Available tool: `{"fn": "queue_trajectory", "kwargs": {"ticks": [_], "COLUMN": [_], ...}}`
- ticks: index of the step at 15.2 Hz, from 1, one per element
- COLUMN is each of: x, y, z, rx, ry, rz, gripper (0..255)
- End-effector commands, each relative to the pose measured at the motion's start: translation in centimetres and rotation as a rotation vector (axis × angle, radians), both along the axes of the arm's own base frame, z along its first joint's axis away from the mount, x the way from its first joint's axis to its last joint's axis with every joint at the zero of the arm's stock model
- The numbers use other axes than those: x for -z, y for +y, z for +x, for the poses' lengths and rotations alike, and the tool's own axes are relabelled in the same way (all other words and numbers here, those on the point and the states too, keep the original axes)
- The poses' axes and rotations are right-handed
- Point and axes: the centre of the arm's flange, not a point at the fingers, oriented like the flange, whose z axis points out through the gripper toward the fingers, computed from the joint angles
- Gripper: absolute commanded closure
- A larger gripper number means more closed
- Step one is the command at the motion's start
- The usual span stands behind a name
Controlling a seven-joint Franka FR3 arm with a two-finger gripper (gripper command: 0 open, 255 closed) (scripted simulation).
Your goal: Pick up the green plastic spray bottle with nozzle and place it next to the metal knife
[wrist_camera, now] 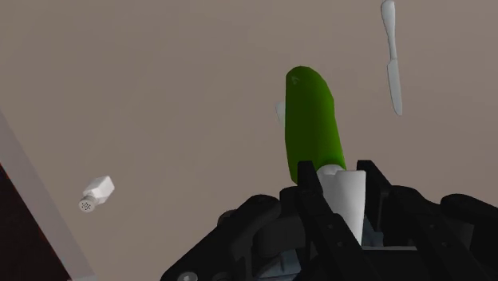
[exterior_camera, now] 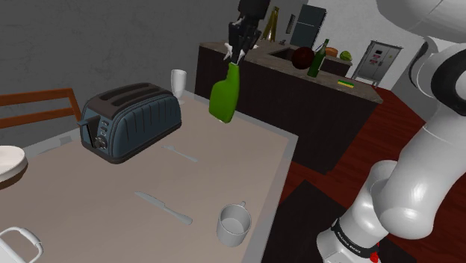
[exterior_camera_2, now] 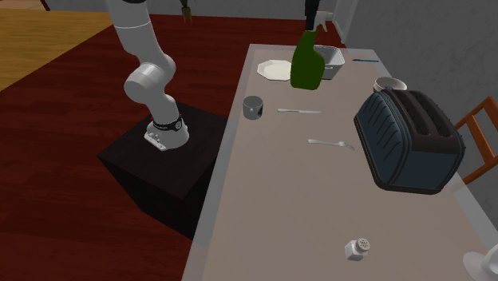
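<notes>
The gripper was clamped on the white nozzle of the green spray bottle. The bottle hung below it, clear of the table. The knife lay well apart.

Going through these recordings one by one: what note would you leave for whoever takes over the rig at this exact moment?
The hand is shut on the white nozzle of the green spray bottle.
The bottle hangs neck-up, clear of the table, above its far part in the shoulder view.
The knife lies flat on the table near the metal mug, well apart from the bottle.
Done: pick-up.
Left: carry the bottle to the knife, set it down beside it, release.
</notes>
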Motion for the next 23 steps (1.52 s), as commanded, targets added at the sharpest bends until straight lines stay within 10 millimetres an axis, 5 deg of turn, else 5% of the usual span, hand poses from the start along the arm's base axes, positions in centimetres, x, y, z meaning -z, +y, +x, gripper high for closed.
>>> {"fn": "queue_trajectory", "kwargs": {"ticks": [1,4,23], "x": [-1.3,-3.1,7.0], "y": [2.6,6.2,6.2], "z": [-0.6,-1.4,-1.4], "rx": [0.002,0.002,0.002], "ry": [0.000,0.000,0.000], "rz": [0.000,0.000,0.000], "gripper": [255,255,255]}}
